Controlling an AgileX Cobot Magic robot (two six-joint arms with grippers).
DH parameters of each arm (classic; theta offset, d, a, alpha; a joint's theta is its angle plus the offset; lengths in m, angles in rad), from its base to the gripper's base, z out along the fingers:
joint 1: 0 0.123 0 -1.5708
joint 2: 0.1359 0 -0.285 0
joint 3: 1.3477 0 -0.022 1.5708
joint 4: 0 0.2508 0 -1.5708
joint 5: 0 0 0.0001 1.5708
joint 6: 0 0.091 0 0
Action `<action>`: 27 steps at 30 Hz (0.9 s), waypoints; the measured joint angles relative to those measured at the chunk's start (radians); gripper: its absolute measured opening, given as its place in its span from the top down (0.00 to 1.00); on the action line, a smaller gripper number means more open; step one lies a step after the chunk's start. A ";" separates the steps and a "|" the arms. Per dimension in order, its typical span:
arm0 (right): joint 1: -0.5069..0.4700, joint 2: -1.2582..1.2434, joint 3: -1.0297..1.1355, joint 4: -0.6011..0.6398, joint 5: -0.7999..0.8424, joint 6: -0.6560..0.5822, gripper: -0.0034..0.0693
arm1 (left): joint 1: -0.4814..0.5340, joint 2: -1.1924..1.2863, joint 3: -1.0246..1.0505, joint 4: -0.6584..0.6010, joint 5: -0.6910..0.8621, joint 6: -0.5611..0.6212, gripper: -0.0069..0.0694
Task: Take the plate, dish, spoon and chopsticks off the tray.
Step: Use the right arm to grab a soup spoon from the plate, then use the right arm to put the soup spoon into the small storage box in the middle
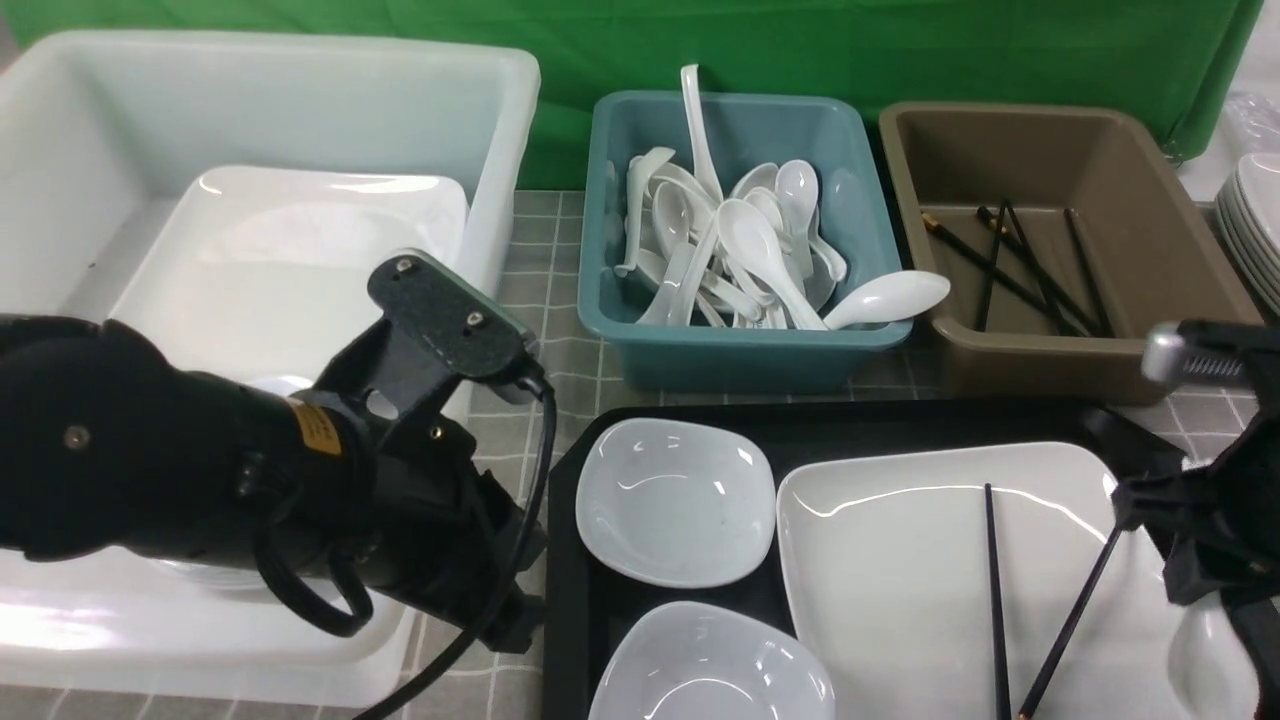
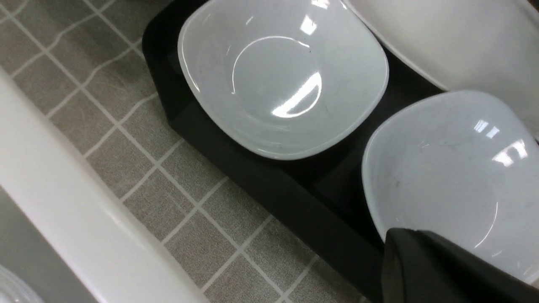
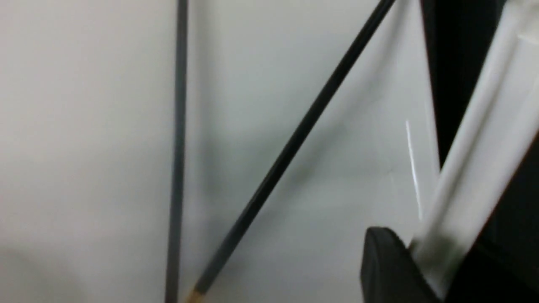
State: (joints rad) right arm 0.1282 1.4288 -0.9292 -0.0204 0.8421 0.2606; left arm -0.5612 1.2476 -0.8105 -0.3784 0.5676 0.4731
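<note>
Grey checked tabletop [image 1: 545,250] before a green backdrop: the right gripper [image 1: 1215,600] is clamped on the grooved handle of the spoon [image 1: 1205,665] at the right edge of the plate [image 1: 890,570]. Whether the spoon's bowl touches the plate cannot be told. Just beside it, the 2 chopsticks [image 1: 994,600] lie on the plate's right half in a V, their gold ends close together at the plate's near edge. The plate fills the right half of the tray [image 1: 565,600]. 2 small white dishes [image 1: 675,500] [image 1: 710,665] sit in its far-left and near-left corners. The left gripper [image 1: 505,610] hangs closed and empty at the tray's left edge, beside the near dish. Past the tray's far edge stand a teal tub [image 1: 740,350] of spoons and a brown tub [image 1: 1050,370] of chopsticks. A white bin [image 1: 500,120] occupies the tabletop's left side.
</note>
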 joint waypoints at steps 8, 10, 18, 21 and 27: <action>0.000 -0.039 -0.131 0.180 -0.043 -0.148 0.69 | -0.001 0.002 -0.039 -0.060 -0.172 0.036 0.91; 0.000 -0.015 -0.189 0.250 -0.073 -0.189 0.69 | -0.001 0.002 -0.075 -0.060 -0.214 0.021 0.91; 0.081 0.252 -0.576 0.404 -0.152 -0.296 0.69 | -0.001 0.003 -0.165 -0.047 -0.486 -0.057 0.91; 0.114 0.340 -0.688 0.412 -0.185 -0.298 0.69 | -0.001 0.003 -0.168 -0.033 -0.509 -0.058 0.91; 0.163 0.586 -0.982 0.419 -0.261 -0.261 0.67 | 0.003 0.003 -0.167 0.059 -0.519 -0.070 0.91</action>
State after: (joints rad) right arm 0.2914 2.0145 -1.9108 0.3984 0.5814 0.0000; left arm -0.5582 1.2504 -0.9779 -0.3196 0.0481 0.4033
